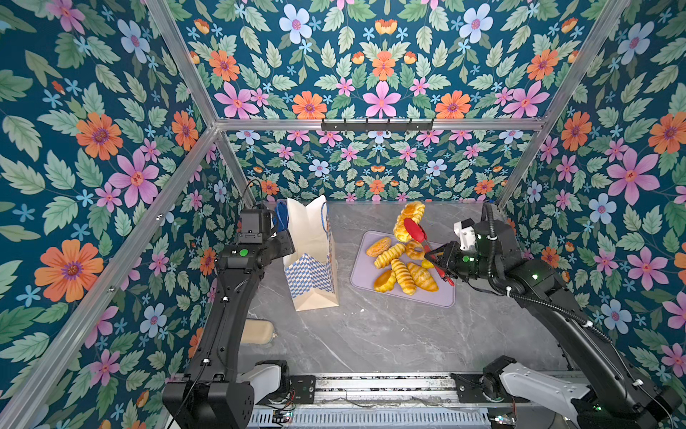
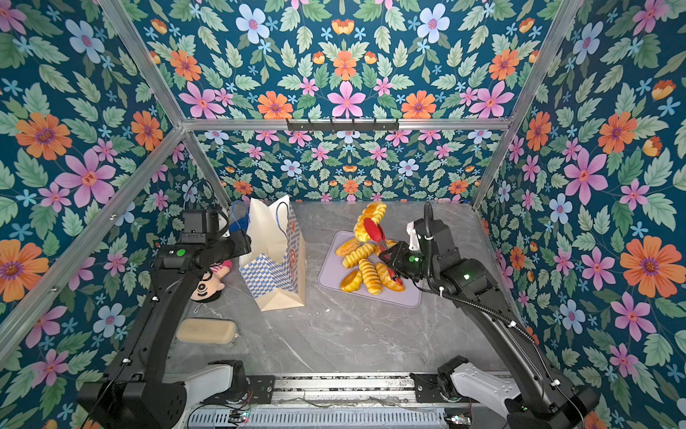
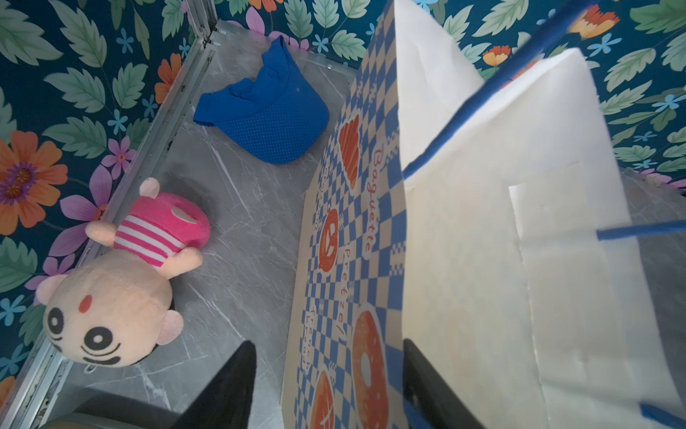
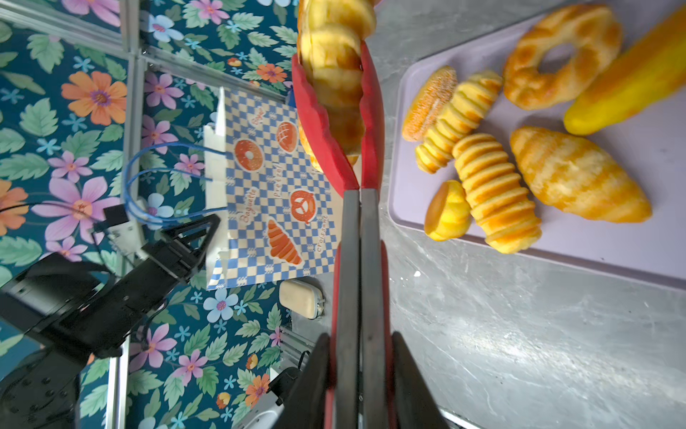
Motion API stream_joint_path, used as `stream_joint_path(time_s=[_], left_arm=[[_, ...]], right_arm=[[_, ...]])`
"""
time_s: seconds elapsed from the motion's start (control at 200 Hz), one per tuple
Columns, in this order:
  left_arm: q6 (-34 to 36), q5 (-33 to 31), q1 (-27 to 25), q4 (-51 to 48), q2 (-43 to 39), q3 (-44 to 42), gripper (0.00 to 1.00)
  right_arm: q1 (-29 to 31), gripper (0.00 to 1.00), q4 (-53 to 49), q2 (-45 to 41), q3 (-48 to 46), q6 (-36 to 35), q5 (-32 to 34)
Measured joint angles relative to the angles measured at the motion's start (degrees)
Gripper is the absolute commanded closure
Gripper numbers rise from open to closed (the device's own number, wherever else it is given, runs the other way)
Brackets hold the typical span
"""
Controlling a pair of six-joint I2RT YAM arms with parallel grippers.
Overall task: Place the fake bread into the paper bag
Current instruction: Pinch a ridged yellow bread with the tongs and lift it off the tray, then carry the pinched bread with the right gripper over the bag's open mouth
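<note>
Standing upright and open-mouthed on the grey marble tabletop (image 1: 389,334), the checkered paper bag (image 1: 312,260) is shown in both top views toward the left rear, its blue cord handles raised. A lavender tray (image 1: 443,297) is laid to its right, apart from it. A pink-striped plush doll (image 3: 122,282) is seen lying by the left wall beside the bag. A blue cap (image 3: 267,115) is lying in the rear corner, and a beige pouch (image 2: 206,330) is set nearer the front. The left gripper (image 3: 328,345) is held at the bag's rim with its jaws parted, one finger outside the printed wall and one inside; whether the paper is pressed cannot be told. The right gripper (image 4: 360,338) is clamped tight on the grey handles of the red tongs (image 4: 350,230), which are squeezed closed around a plaited roll (image 4: 334,55). That roll is held in the air above the tray's far side, well clear of the bag. The other fake bread is spread on the tray: a croissant (image 4: 579,174), two ridged spiral rolls (image 4: 497,193), a ring doughnut (image 4: 560,55), a sugared oval bun (image 4: 428,104), a small round bun (image 4: 447,211) and a blurred yellow piece (image 4: 631,78).
</note>
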Motion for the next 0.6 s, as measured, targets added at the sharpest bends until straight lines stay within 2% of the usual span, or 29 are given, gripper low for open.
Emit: stream_joint_path(time_s=[0.33,0.6], left_arm=[[-0.83,1.01,0.0,0.02,-1.36,-0.9,0.58],[-1.09,1.81,0.0,0.11,-2.12,-1.92,0.69]], right_arm=[[12.13,0.76,-3.98,17.44,28.3,-9.88,2.6],[19.76,0.76,-8.33,30.8,50.05,-14.86,4.24]])
